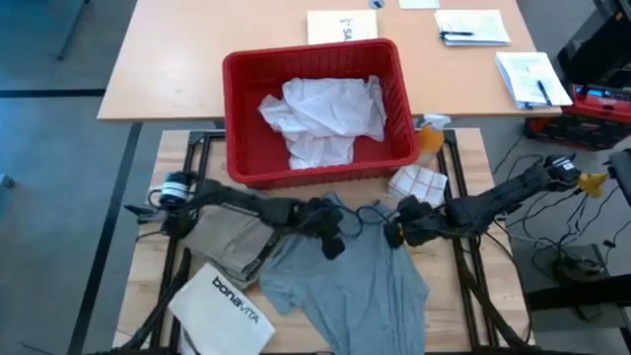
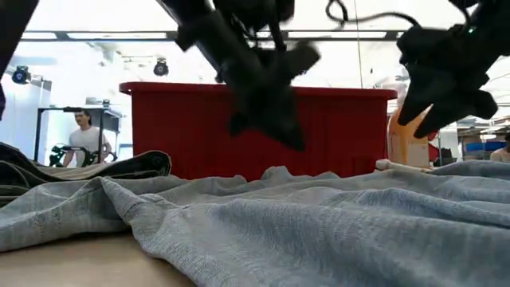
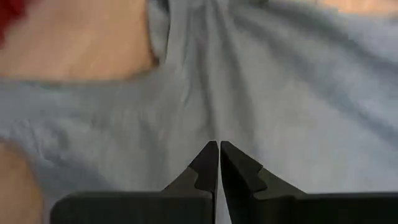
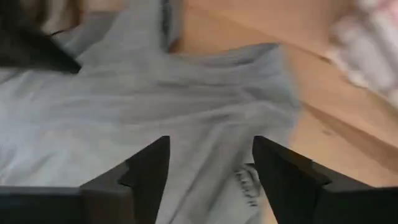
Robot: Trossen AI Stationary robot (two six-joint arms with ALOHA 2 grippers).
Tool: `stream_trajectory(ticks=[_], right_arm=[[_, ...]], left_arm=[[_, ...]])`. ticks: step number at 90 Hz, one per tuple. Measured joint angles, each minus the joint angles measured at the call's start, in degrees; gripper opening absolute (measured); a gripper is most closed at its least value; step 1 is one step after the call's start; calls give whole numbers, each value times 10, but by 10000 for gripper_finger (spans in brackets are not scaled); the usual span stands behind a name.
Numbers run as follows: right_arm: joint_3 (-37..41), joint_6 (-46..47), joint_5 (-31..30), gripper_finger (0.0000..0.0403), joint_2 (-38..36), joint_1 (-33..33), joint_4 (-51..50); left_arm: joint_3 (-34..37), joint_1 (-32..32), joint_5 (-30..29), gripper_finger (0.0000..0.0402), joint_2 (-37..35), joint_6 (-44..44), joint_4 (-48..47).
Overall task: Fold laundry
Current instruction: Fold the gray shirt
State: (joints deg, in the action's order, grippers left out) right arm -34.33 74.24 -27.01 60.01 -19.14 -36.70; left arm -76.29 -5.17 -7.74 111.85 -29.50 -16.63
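The grey T-shirt [image 1: 345,281] is lying spread on the wooden desk [image 1: 177,158], in front of the red bin [image 1: 246,158], with its collar end toward the bin and both arms working over its upper part. The left hand [image 1: 328,240] is hovering above the shirt near the collar, its fingers [image 3: 205,165] pressed together with no cloth visible between them. The right hand [image 1: 396,233] is hanging over the opposite shoulder, fingers [image 4: 149,165] spread wide and holding nothing.

The khaki-tan piece [image 1: 225,242] is sitting already folded just beside the shirt's left edge, partly under the left arm, and the white button-front shirt [image 1: 320,118] is waiting crumpled inside the bin. The white bonavita bag [image 1: 224,308] is lying at the desk's front corner, touching the khaki piece.

Judging from this, the T-shirt is being laid out and flattened before its first fold. It still shows ridges across the chest, so the next move probably calls for both hands to drop to the shoulders, pinch the fabric, and pull it flat or fold it over evenly.
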Motion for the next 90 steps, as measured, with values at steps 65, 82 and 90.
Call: stream_trajectory(ticks=[65,82,90], right_arm=[[2,-69,216,146,102,15,20],[6,-37,194,171,149,3,19],[5,-30,180,177,150,-9,49]], left_arm=[[114,-13,22,0,-51,38,-160],[114,-13,19,0,-51,34,-152],[114,-13,19,0,-51,35,-151]])
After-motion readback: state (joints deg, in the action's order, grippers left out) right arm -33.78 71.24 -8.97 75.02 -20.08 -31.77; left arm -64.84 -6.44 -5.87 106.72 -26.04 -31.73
